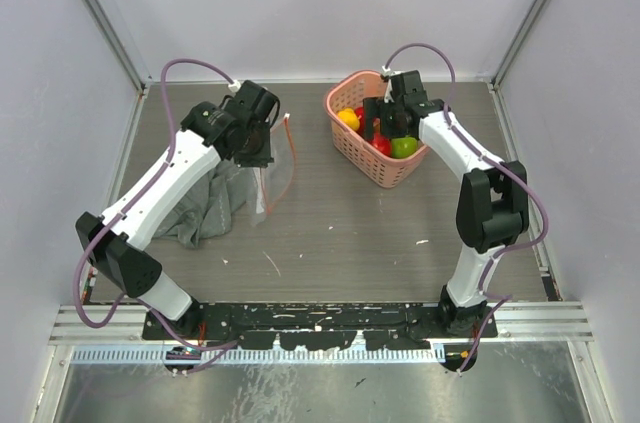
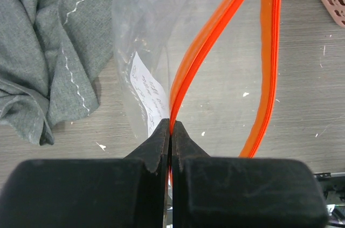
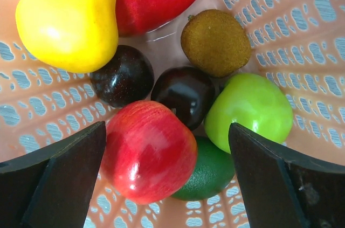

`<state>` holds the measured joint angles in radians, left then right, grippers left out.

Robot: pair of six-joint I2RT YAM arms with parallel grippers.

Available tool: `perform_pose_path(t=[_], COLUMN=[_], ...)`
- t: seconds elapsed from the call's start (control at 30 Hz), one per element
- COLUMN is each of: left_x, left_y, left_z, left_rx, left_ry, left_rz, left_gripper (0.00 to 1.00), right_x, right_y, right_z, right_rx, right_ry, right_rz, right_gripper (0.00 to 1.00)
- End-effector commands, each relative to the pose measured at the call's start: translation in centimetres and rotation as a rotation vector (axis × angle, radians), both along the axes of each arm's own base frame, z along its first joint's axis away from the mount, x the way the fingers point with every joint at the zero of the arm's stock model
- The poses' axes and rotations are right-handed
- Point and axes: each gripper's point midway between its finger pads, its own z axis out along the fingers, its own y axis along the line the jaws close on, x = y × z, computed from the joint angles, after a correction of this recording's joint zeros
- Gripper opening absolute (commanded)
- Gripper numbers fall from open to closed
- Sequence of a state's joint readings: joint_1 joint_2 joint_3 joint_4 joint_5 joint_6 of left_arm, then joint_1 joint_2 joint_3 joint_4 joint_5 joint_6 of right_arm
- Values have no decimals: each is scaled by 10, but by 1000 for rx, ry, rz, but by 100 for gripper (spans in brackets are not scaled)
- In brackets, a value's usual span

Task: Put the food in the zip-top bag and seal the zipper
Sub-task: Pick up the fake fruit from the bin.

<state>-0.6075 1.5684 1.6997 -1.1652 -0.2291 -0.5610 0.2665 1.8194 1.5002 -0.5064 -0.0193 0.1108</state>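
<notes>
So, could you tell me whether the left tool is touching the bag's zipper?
Touching. The left wrist view shows the left tool shut on the zipper, whose strip emerges from between its tips.

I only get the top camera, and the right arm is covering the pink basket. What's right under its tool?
Observer: A red apple sits between the fingers of the open right tool.
Kid: Is there fruit I can't see?
Observer: Yes, two dark plums lie side by side in the middle of the basket, just past the apple.
Kid: Is the left tool really holding the bag?
Observer: Yes. The left tool is shut on the zipper, whose two orange halves stand apart, so the zip-top bag is open.
</notes>
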Motion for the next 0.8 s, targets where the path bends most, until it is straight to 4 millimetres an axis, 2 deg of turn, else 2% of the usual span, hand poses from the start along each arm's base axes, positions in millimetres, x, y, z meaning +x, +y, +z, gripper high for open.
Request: perform_pose_path(t=[0.0,0.23,0.4,0.47,0.63,0.7,0.77], left_x=[8,8,6,5,4,4,3], left_y=[-11,-14,-16,-16,-15,-15,-16], left_z=[10,9,7,8,11,12,12], left_rx=[-56,-69,-82,-85,-90,-94,-97], left_ry=[-40,-37,-33,-33,-43,-47,-48], left_rz=[-20,-30,-39,-40,-41,-41,-43], left_gripper=[0,0,0,0,0,0,0], right_x=[5,-8,-12,-15,-21,-23,-24], right_y=[7,24,19,17,23,23,22], right_z=[4,2,-3,4,44,50,48], right_rx=[28,96,76,73,109,109,100], right_ry=[11,76,112,106,44,44,54], right_rz=[32,119,112,109,153,162,159], right_gripper=[100,100,100,100,100,100,100])
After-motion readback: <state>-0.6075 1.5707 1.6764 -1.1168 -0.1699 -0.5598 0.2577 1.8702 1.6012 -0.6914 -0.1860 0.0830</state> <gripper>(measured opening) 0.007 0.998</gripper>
